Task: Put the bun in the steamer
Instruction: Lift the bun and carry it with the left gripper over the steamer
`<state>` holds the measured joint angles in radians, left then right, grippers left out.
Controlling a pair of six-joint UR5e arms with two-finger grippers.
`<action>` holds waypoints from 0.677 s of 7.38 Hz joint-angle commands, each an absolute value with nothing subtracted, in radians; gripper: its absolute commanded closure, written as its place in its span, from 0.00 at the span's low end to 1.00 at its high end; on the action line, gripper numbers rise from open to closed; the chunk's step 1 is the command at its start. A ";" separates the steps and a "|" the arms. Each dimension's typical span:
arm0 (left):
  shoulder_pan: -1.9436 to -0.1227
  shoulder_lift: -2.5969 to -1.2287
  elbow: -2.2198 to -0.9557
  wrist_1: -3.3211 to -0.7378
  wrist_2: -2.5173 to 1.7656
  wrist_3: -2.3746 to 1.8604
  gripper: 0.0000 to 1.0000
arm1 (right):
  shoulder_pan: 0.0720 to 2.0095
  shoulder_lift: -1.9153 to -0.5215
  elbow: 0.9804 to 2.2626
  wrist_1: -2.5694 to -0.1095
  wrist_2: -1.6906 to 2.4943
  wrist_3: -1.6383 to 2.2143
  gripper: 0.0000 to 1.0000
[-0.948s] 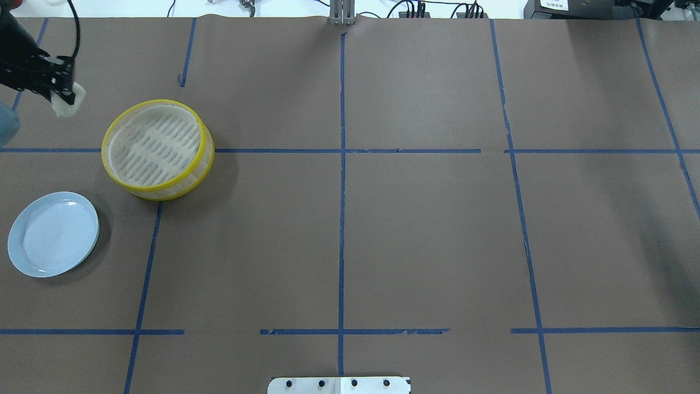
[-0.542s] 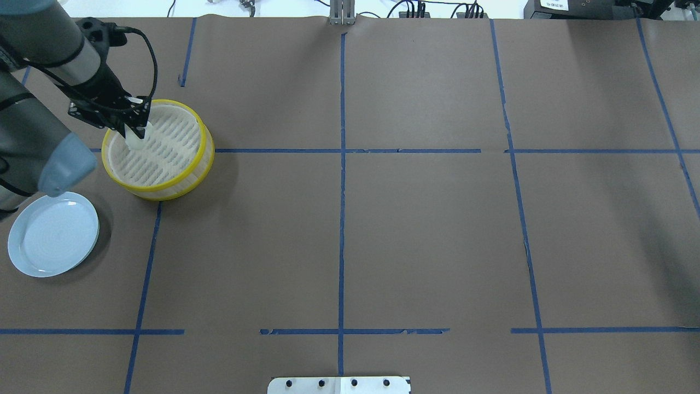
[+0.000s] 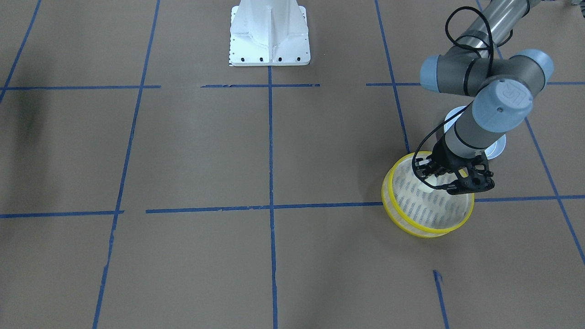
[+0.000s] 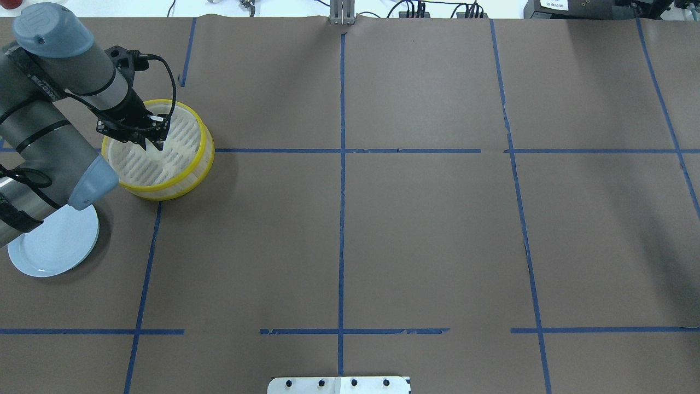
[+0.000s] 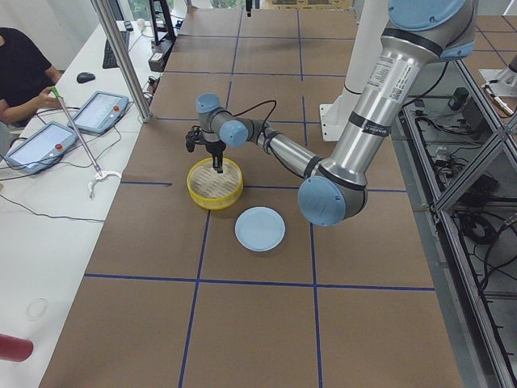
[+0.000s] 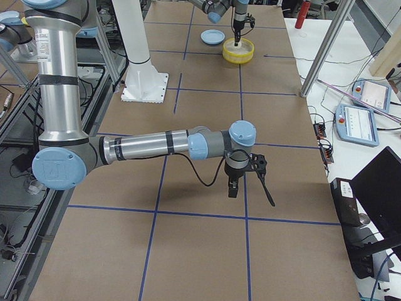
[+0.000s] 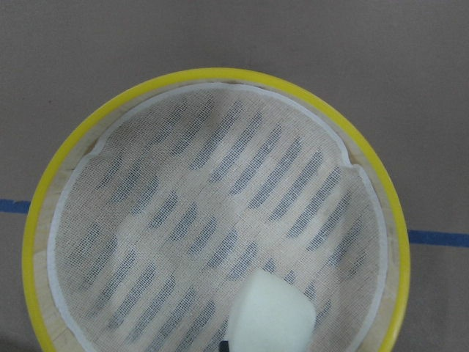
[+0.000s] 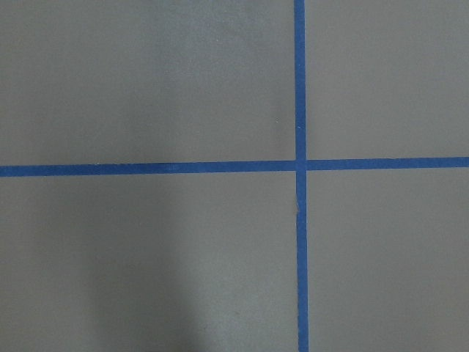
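Note:
The yellow-rimmed steamer (image 4: 209, 143) stands at the table's far left, also seen in the front-facing view (image 3: 425, 232). My left gripper (image 4: 155, 143) reaches down inside it, shut on the cream-white bun (image 7: 271, 315). In the left wrist view the bun hangs just over the slotted floor, near the steamer's rim (image 7: 220, 73); whether it touches the floor I cannot tell. My right gripper (image 6: 230, 188) shows only in the exterior right view, low over bare table, and I cannot tell if it is open or shut.
A pale blue plate (image 4: 49, 246) lies near the steamer, partly under my left arm's elbow. The robot base (image 3: 269, 36) stands at mid-table. A metal pole (image 5: 121, 56) and operators' tablets (image 5: 97, 109) are beyond the far edge.
My left gripper has carried the bun from beyond the steamer's left side to over its rim, and now further in and lower over the floor.

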<state>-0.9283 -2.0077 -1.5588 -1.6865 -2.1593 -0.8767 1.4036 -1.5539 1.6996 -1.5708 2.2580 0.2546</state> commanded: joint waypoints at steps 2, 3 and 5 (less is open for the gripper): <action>-0.927 -2.003 -1.514 -1.741 -2.125 -0.879 0.69 | 1.404 -1.554 1.700 -1.571 2.258 0.255 0.00; -0.925 -2.003 -1.508 -1.749 -2.122 -0.879 0.68 | 1.404 -1.554 1.700 -1.571 2.258 0.255 0.00; -0.925 -2.002 -1.505 -1.762 -2.120 -0.879 0.00 | 1.404 -1.554 1.700 -1.571 2.258 0.255 0.00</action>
